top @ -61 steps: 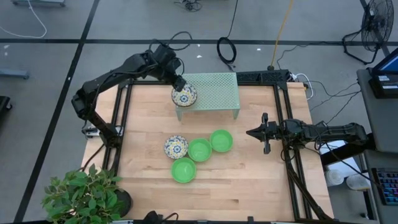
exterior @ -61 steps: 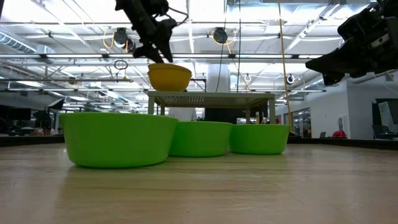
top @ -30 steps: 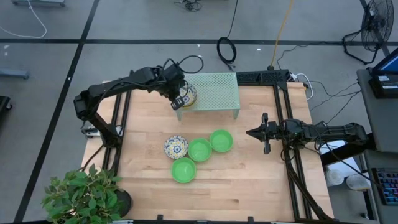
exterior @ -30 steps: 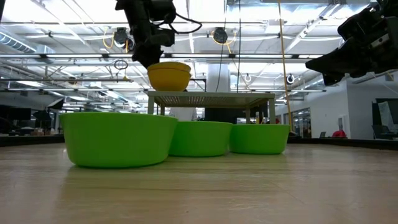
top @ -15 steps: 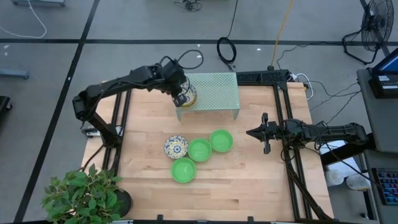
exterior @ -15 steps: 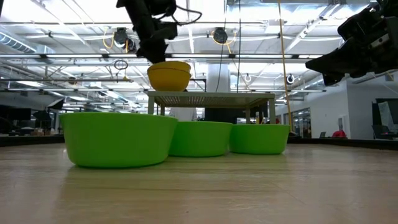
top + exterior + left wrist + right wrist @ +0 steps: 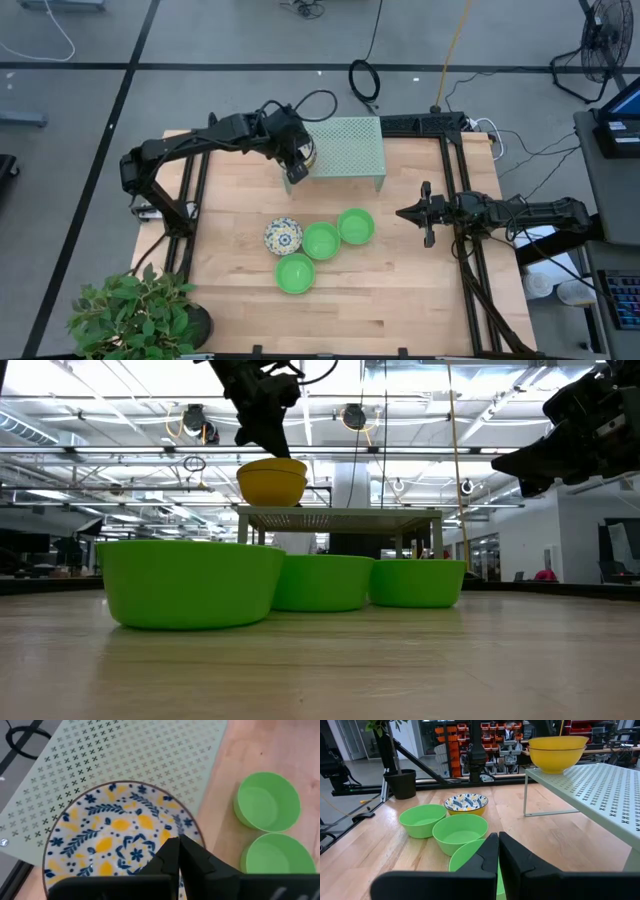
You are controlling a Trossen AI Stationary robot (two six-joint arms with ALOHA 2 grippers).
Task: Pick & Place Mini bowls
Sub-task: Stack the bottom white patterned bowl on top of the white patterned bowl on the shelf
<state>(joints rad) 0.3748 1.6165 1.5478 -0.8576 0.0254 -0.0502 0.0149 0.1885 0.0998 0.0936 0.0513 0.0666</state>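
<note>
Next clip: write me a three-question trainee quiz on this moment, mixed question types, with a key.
1. True or false: two patterned bowls sit stacked on the mesh rack.
2. How many green bowls are on the table? A) two B) three C) four
3. Fill in: the left end effector is above the ____.

Key: 1 true. 2 B. 3 stacked bowls on the rack; the right end effector waits at the table's right side with its fingers together.
</note>
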